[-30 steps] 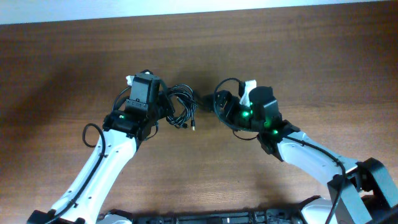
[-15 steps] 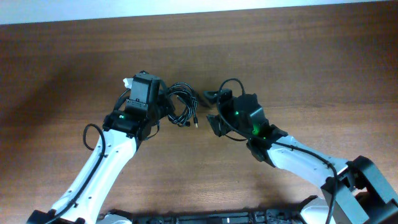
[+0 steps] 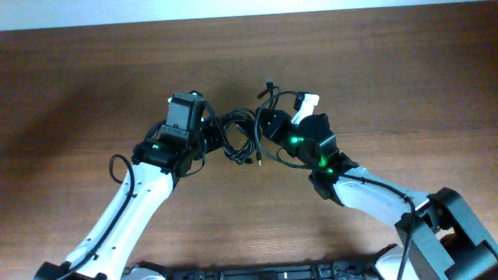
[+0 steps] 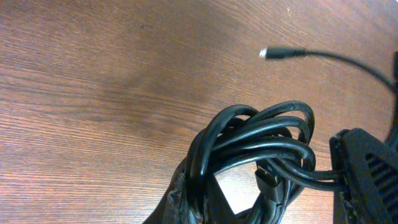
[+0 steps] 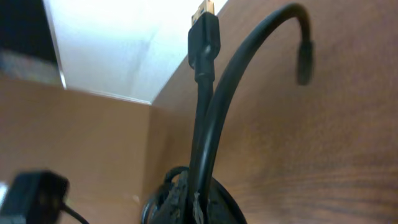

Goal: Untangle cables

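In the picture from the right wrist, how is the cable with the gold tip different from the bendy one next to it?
The gold-tipped cable stands straight up; the bendy cable arches to the right with its end pointing down. The gold-tipped cable ends in a chunky plug with shiny metal; the bendy cable's end is dark and too blurry to make out. Both are thin and black.

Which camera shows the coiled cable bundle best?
Left wrist: the coiled cable bundle fills the lower middle of the frame, loops distinct. Overhead shows it small, loops merged. Right wrist shows two cords rising close up, with only part of the coil below.
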You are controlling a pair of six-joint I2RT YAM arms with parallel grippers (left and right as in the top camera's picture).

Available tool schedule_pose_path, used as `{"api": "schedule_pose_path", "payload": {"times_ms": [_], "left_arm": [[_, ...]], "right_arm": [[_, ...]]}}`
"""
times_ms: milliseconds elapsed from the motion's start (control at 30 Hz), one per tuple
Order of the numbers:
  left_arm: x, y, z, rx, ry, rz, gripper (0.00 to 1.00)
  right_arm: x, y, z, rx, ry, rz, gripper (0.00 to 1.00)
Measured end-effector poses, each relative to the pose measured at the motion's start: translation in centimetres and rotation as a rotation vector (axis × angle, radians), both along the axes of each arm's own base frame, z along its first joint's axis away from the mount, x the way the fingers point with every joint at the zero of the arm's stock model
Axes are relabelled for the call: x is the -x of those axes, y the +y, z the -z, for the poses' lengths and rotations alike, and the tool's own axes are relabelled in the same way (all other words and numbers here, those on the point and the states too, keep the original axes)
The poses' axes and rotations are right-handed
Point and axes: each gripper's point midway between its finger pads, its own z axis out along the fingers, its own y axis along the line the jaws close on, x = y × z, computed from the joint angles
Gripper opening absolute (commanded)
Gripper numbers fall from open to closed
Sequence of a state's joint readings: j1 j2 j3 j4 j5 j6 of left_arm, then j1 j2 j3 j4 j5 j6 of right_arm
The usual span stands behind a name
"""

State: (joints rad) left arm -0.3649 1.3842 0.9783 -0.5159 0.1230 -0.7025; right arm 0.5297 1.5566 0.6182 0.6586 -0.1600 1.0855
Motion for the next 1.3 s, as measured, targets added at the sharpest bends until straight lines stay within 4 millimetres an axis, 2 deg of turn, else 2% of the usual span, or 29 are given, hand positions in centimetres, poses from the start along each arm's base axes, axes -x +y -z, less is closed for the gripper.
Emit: {"api": "schedule_pose_path", "payload": {"times_ms": [100,233,400,467,533,600,667,767,800,833,867,900,933,967,1033,1100,1167,1200,1300], "left_arm": [[-0.1,0.0,0.0,-0.014,-0.010,-0.002,0.00],[0.0,0.0,0.0,-0.016,-0.009,-0.001,0.00],[-0.1,0.4,0.1,-0.033,-0.006,-0.022,0.00],[-0.2,0.7,0.2,-0.038,-0.005,-0.042,0.00],[-0.2,0.7,0.2,-0.037,-0.004,-0.045,0.00],[-0.1,0.6,0.2,-0.031,-0.002,-0.040,0.00],[0.0,0.2,0.1,-0.012,0.002,-0.027,0.00],[0.5,-0.8,0.0,0.035,0.018,0.028,0.00],[0.6,-1.1,0.0,0.043,0.021,0.045,0.00],[0.8,-1.5,-0.1,0.055,0.023,0.073,0.00],[0.9,-1.7,-0.2,0.064,0.024,0.085,0.00],[1.0,-2.0,-0.2,0.072,0.024,0.100,0.00],[1.0,-2.1,-0.3,0.077,0.024,0.104,0.00],[1.0,-2.1,-0.3,0.080,0.021,0.105,0.00],[1.0,-2.1,-0.4,0.080,0.019,0.105,0.00],[0.7,-2.2,-0.6,0.081,0.005,0.103,0.00],[0.0,-2.4,-1.2,0.094,-0.034,0.104,0.00],[-0.2,-2.5,-1.4,0.098,-0.045,0.104,0.00],[-1.2,-2.8,-2.2,0.137,-0.078,0.066,0.00]], "right_arm": [[1.1,0.2,-2.3,0.149,-0.169,-0.101,0.04],[3.3,0.8,-2.9,0.274,-0.229,-0.230,0.04],[6.4,4.3,-3.8,0.400,-0.354,-0.404,0.04],[8.0,5.7,-3.5,0.434,-0.384,-0.467,0.04],[8.2,5.2,-2.3,0.483,-0.345,-0.468,0.04],[7.8,4.0,-0.7,0.556,-0.284,-0.426,0.04],[6.9,3.0,-0.2,0.605,-0.270,-0.365,0.04],[5.6,1.7,1.1,0.674,-0.238,-0.286,0.11],[5.2,1.0,1.4,0.687,-0.220,-0.262,0.14],[4.4,-0.3,1.8,0.688,-0.181,-0.222,0.23],[3.7,-1.6,2.1,0.678,-0.140,-0.180,0.49],[3.1,-2.6,2.3,0.666,-0.110,-0.150,0.66],[2.7,-3.4,2.4,0.631,-0.082,-0.145,0.81],[2.4,-3.9,2.4,0.609,-0.069,-0.144,0.86],[2.3,-4.2,2.3,0.543,-0.049,-0.185,0.87],[3.1,-3.7,1.8,0.437,-0.036,-0.282,0.87],[4.4,-3.0,1.4,0.344,-0.020,-0.390,0.87],[5.4,-2.4,1.6,0.318,0.004,-0.443,0.99],[8.2,-1.8,3.0,0.297,0.115,-0.532,0.99]]}}
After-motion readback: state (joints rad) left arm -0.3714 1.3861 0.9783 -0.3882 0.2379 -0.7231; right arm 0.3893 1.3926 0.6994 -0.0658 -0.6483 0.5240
